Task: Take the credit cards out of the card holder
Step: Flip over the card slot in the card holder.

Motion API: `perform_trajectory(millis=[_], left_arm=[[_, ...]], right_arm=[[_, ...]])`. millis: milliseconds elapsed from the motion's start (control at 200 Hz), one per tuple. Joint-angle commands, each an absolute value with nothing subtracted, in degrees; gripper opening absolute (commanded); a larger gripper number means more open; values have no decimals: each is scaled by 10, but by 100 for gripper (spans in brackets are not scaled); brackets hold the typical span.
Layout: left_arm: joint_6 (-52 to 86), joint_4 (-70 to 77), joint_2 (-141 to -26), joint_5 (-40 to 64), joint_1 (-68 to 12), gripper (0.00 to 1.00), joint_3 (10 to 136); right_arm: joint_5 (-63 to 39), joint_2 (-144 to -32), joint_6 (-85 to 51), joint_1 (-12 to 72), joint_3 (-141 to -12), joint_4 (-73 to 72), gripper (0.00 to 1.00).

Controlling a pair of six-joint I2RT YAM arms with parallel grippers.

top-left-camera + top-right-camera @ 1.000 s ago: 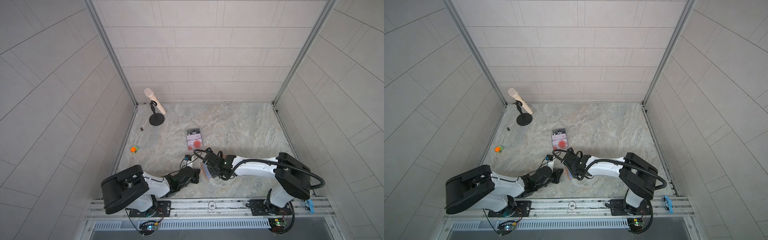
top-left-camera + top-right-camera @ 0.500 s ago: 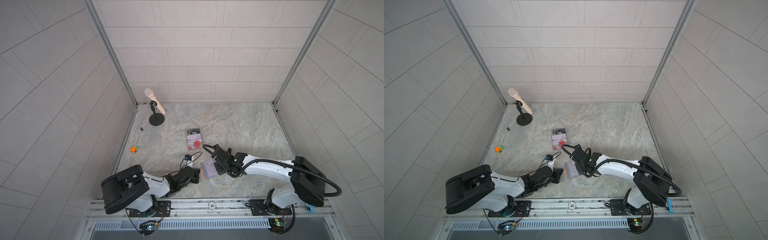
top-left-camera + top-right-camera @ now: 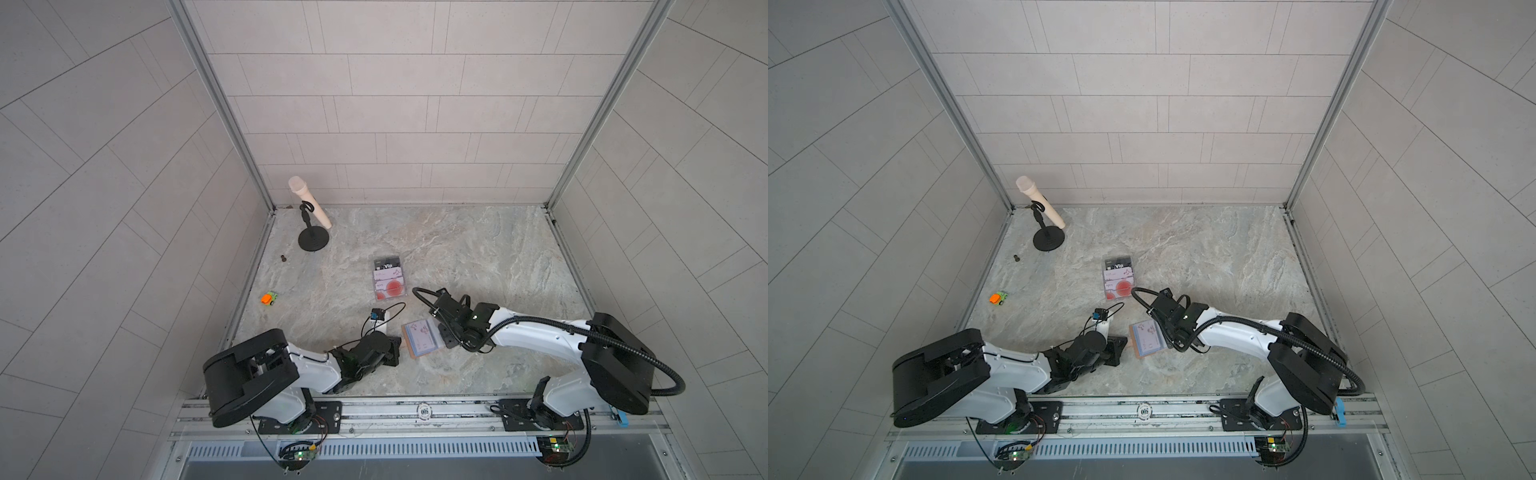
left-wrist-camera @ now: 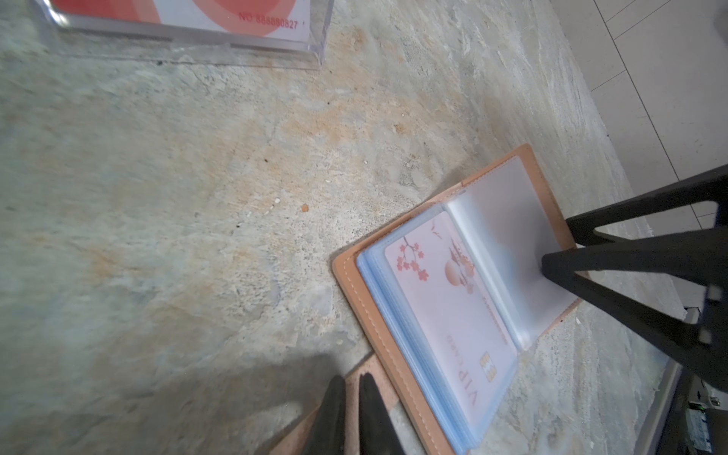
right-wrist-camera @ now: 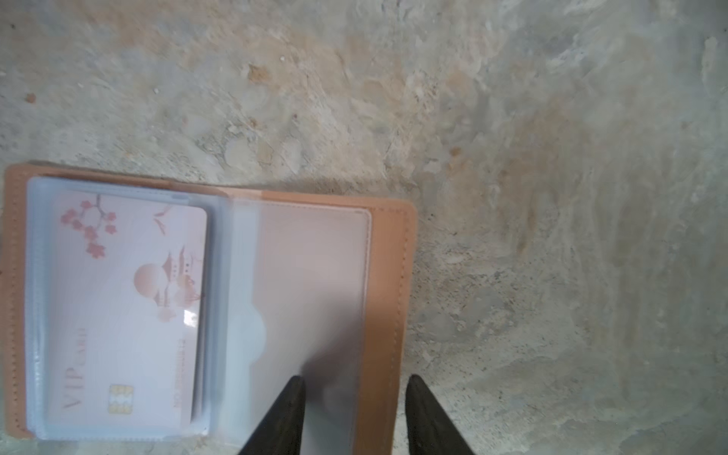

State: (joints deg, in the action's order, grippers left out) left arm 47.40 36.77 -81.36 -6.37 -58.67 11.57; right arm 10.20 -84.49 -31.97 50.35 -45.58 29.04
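Tan holder [image 3: 422,344] lies open near the bench's [image 3: 478,249] front edge, with a pink card [image 5: 126,307] in its sleeve [image 5: 35,307]. One cover edge sits clenched in the left jaws. The right jaws stand apart, straddling the opposite edge, one finger [image 5: 283,413] on clear plastic.

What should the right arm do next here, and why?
Probably slide the right gripper toward the spine, onto the edge of the pink card. Its open jaws straddle only the empty sleeve and cover, the card sits pocketed, and the left gripper pinches a flap of the card holder.
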Motion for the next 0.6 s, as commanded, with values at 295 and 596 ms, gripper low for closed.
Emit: perform_trajectory(millis=[295,596], left_arm=[[411,213,-774,-40,-589,16,147],[385,181,-694,-31,-589,18,161]], right_arm=[[143,-861,-324,503,-486,349,39],[108,-811,-317,493,-476,348,35]])
